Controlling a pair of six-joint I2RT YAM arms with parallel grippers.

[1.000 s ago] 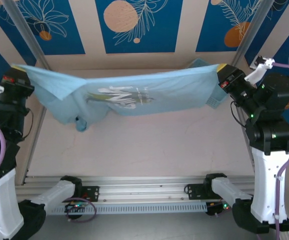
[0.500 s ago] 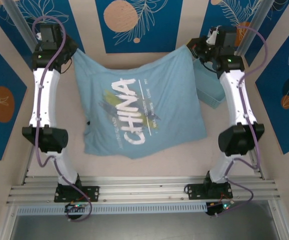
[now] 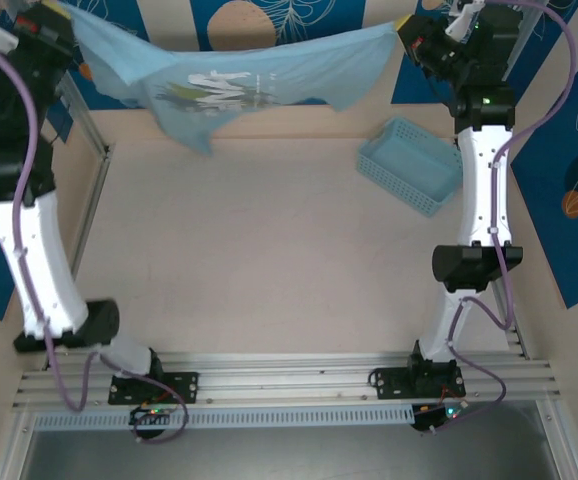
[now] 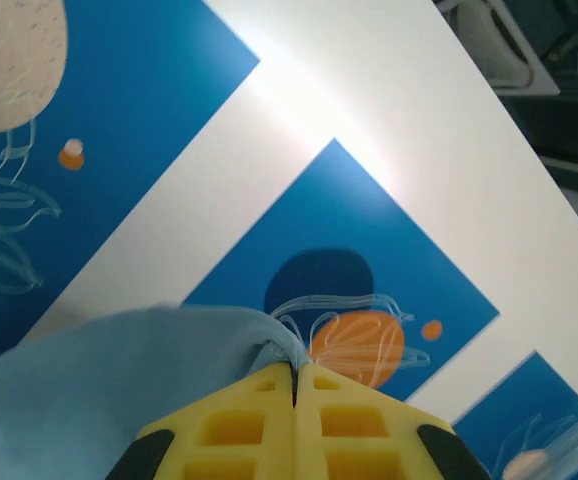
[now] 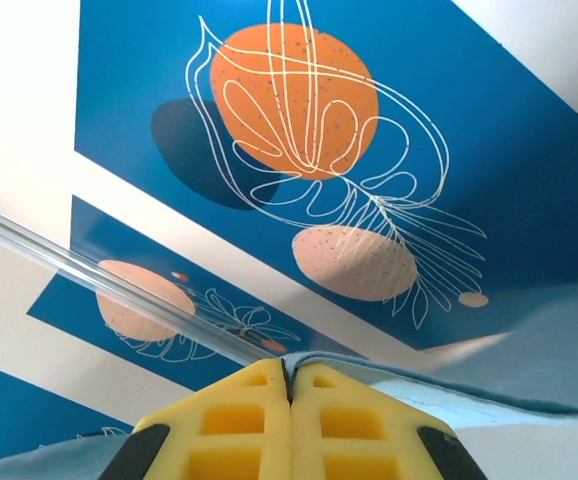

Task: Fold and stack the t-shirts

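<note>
The t-shirt (image 3: 254,80) hangs stretched across the top of the overhead frame, held up clear of the table (image 3: 249,240), with its lettering toward the camera and a loose fold drooping at upper left of centre. The left gripper (image 3: 64,22) in the upper left corner clamps 1 end of the cloth, and the right gripper (image 3: 409,30) near the upper right clamps the other end. A light blue lattice basket (image 3: 409,165) sits on the table at the right, below the right gripper and apart from the shirt. In the left wrist view, the 2 yellow fingers (image 4: 239,420) at the bottom centre are pressed together on a fold of the t-shirt (image 4: 99,390), which spreads toward the lower left against a blue and white wall panel (image 4: 369,230). In the right wrist view, the 2 yellow fingers (image 5: 239,415) at the bottom centre are likewise clenched, pinching an edge of the t-shirt (image 5: 539,360) that runs off to the lower right under a blue panel with an orange motif (image 5: 289,100).
</note>
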